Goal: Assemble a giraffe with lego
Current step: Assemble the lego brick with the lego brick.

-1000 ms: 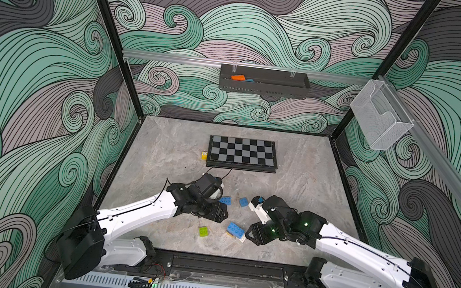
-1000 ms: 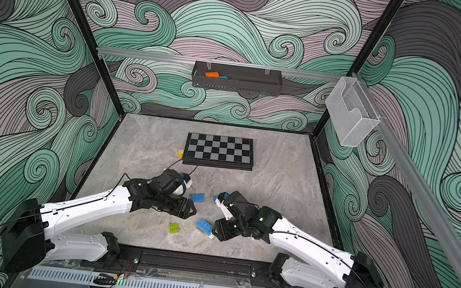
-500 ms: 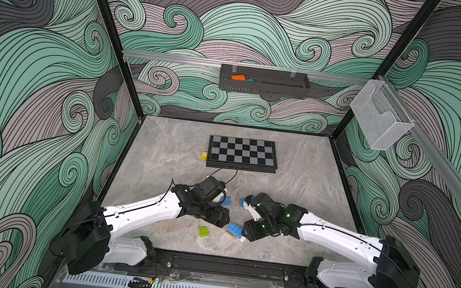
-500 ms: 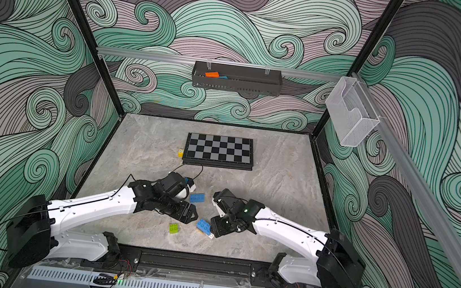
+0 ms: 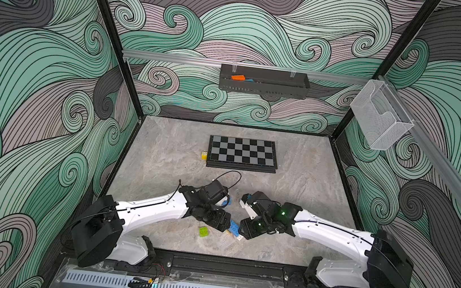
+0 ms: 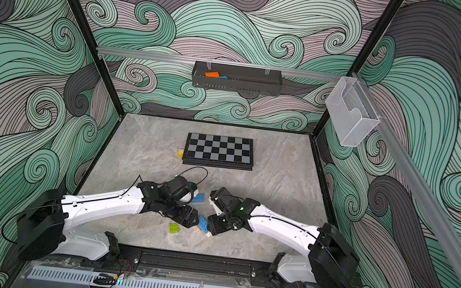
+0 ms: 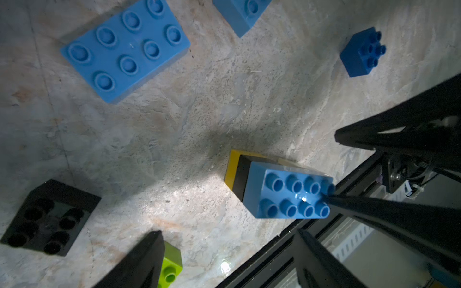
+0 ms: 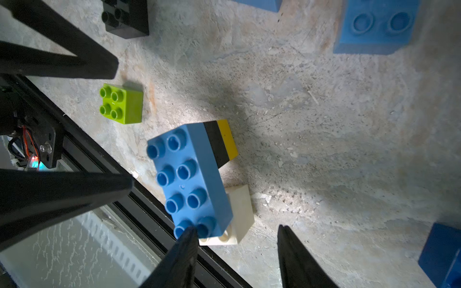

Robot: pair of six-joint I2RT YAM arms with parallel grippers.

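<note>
The partial giraffe (image 8: 192,179) stands near the table's front edge: a long blue brick on a black-and-yellow leg and a white leg, also seen from the left wrist (image 7: 287,192) and in both top views (image 5: 234,228) (image 6: 203,223). My right gripper (image 8: 237,228) is open at its white-leg end, one fingertip over the end studs. My left gripper (image 7: 228,234) is open over bare table on the figure's other side, one finger beside a lime green brick (image 7: 172,264). Loose lego lies around: a long blue brick (image 7: 124,49), a dark blue square (image 7: 363,53), a black brick (image 7: 50,219).
A chessboard (image 5: 242,153) lies mid-table with a small yellow die (image 5: 204,155) at its left. A black tray (image 5: 288,90) on the back wall holds an orange block. A clear holder (image 5: 380,117) hangs on the right wall. The black front rail (image 5: 227,264) runs just beyond the figure.
Both grippers have closed in on the blue-topped figure from either side. The left jaws have opened wider. The bricks have not moved.
</note>
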